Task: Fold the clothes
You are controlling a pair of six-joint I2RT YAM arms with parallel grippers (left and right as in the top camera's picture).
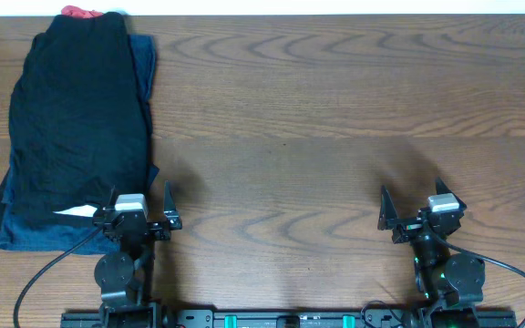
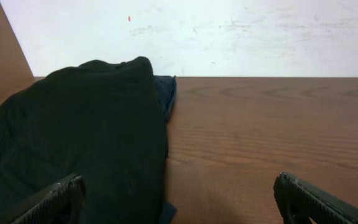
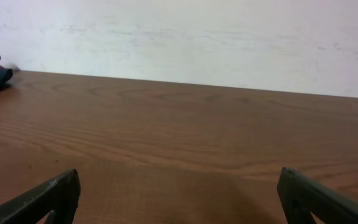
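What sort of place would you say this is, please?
Probably a robot lab workbench, not a home: a bare wood-grain table against a plain white wall, the left claw and right claw mounted at its near edge, both open, and a pile of dark clothes.

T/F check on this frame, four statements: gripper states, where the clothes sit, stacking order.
1. The left gripper and right gripper are both open and empty. True.
2. The clothes pile lies in front of the right gripper. False: it sits on the left side of the table, ahead of the left gripper.
3. A black garment lies on top of a navy garment. True.
4. A red item is spread across the top of the clothes pile. False: only a bit of it peeks out at the far edge.
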